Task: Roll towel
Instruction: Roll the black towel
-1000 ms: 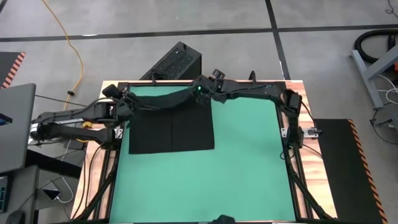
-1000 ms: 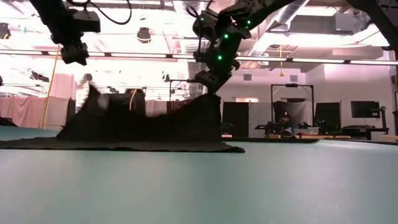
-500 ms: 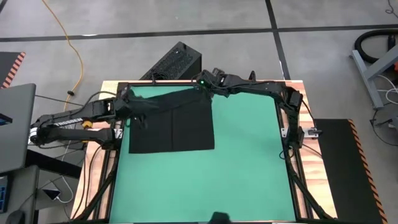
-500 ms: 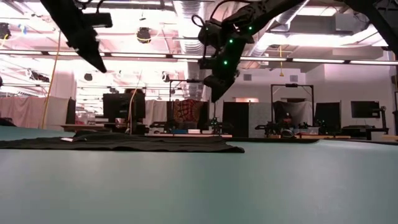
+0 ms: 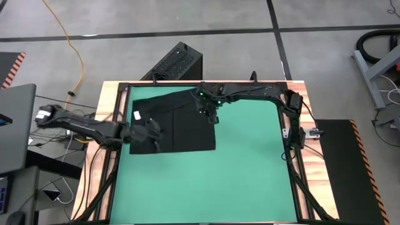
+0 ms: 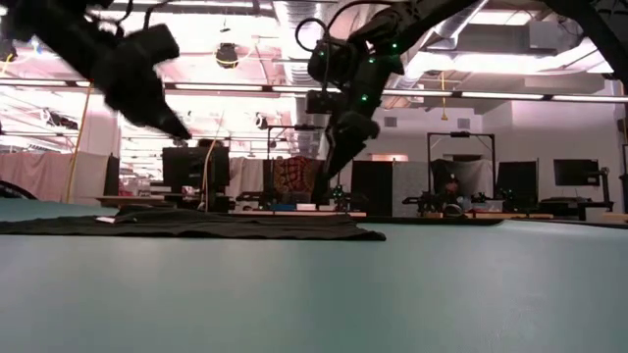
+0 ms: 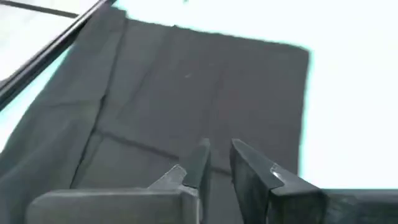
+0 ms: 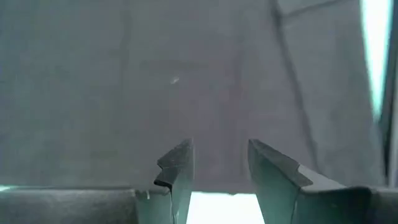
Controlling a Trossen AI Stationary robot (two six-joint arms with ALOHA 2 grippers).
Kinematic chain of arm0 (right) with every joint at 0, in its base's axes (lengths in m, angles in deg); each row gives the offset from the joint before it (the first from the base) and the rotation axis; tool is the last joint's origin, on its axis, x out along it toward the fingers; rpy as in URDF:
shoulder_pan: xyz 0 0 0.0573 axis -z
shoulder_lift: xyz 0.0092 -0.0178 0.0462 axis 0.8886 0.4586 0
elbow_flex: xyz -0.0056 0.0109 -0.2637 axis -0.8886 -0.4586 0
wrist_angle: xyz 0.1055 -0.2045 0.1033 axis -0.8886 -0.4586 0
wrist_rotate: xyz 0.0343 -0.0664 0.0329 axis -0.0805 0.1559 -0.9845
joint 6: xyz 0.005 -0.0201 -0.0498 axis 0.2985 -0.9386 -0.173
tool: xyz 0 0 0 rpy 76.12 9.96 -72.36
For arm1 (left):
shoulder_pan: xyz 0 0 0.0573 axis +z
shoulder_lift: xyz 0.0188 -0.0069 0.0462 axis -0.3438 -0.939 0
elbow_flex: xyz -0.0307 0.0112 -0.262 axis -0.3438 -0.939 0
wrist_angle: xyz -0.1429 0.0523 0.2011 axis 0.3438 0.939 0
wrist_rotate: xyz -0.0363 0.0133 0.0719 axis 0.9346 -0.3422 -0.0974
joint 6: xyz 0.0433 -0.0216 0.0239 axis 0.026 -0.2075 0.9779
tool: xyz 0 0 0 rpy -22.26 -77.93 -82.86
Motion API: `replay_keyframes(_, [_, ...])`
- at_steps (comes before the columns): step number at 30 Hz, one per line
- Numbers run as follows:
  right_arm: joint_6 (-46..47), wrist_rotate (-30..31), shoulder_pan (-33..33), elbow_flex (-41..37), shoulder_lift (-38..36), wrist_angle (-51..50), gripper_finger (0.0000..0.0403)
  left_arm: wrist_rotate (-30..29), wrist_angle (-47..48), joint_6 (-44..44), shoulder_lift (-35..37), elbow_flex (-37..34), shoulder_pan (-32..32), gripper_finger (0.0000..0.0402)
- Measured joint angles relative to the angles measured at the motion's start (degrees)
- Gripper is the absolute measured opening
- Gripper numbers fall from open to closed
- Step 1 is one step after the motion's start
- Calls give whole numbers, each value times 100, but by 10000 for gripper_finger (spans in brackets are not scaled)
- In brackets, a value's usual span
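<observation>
Towel (image 5: 172, 122) lies flat; left gripper (image 5: 152, 130), fingers slightly parted, hovers at its seven-o'clock corner, right gripper (image 5: 212, 114), parted, at three.

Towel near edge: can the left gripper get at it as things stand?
Probably yes. The left gripper hovers over the towel, fingers slightly apart, empty. The towel lies flat with nothing on it; the right gripper is across at its other side.

No legible text, label, brand, number or sign appears in any view. The small white tag (image 5: 135, 115) at a corner of the towel (image 5: 178, 122) is too small to show print, if it carries any. The distant screens and fixtures in the room behind the table, seen in the low view, show no readable characters.
</observation>
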Motion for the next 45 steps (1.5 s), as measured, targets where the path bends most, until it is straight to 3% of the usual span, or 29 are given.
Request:
replay_keyframes(2, [32,-3,-7,-42,-1,-81,164,-595,-686,-108,-420,-213,-221,20])
replay_keyframes(6, [116,63,-42,-53,-25,-69,152,-1159,-1777,-243,-1492,-277,-440,2])
replay_keyframes(11, [92,513,-68,-50,-57,-24,123,-1635,-2187,-279,-2922,158,-463,0])
replay_keyframes(15, [94,643,-70,-50,-264,-63,90,-1464,-2136,-441,-3949,606,-245,0])
replay_keyframes(21, [138,651,-70,-50,-782,-299,64,-470,-1770,-496,-4963,1240,-129,0])
replay_keyframes(27, [139,645,8,-44,-1255,-370,63,-170,8,-727,-4837,1655,-882,0])
replay_keyframes(30, [141,211,89,-44,-1262,-133,63,40,1094,-569,-4523,1727,-1381,0])
replay_keyframes(34, [153,-737,116,-161,-889,862,63,553,2417,76,-3934,1715,-2027,0])
replay_keyframes(38, [174,-989,-71,-252,-213,1900,64,642,3495,194,-3284,1664,-2496,0])
replay_keyframes(42, [229,-804,-484,-143,456,2779,76,483,3526,42,-2700,1616,-2742,0])
replay_keyframes(45, [107,-431,-864,101,882,2781,99,215,3434,-115,-2457,1556,-2787,0])
